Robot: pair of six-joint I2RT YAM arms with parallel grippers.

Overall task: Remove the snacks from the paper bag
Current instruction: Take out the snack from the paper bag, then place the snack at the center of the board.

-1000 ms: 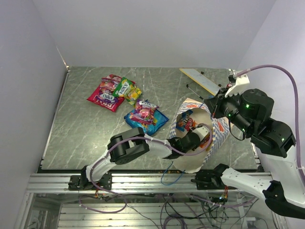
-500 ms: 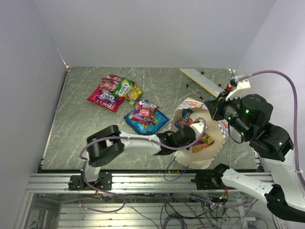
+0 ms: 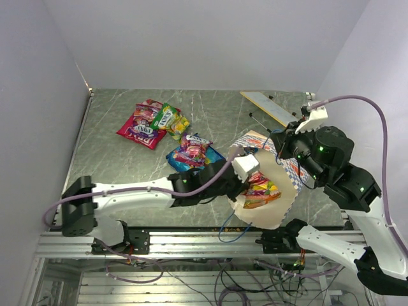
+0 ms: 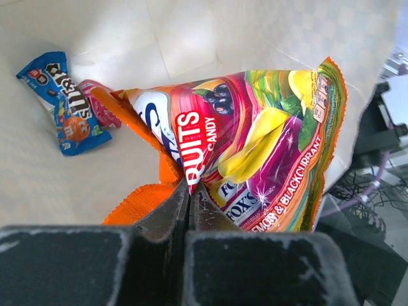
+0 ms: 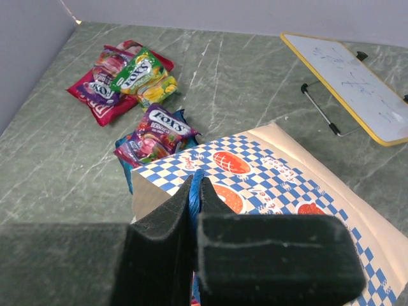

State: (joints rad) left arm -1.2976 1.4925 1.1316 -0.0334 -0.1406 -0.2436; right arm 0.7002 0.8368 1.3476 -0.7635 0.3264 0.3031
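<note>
The paper bag lies open at the table's front right, checkered side up. My right gripper is shut on its blue string handle, holding the mouth up. My left gripper is shut on the edge of an orange-edged multicoloured Fox's fruit candy packet, held at the bag's mouth. Deeper inside the cream bag lie a small blue M&M's packet and a pink packet. Several snacks lie on the table: red-pink, yellow-green, blue.
A small purple Fox's packet lies on the blue one, just left of the bag. A flat white card strip with a yellow edge and thin metal legs lies at the back right. The left arm stretches low across the table's front.
My left gripper has drawn back from deep inside the bag to its mouth, bringing the multicoloured packet with it. The left arm's elbow has swung far left. The right gripper keeps hold of the handle.
</note>
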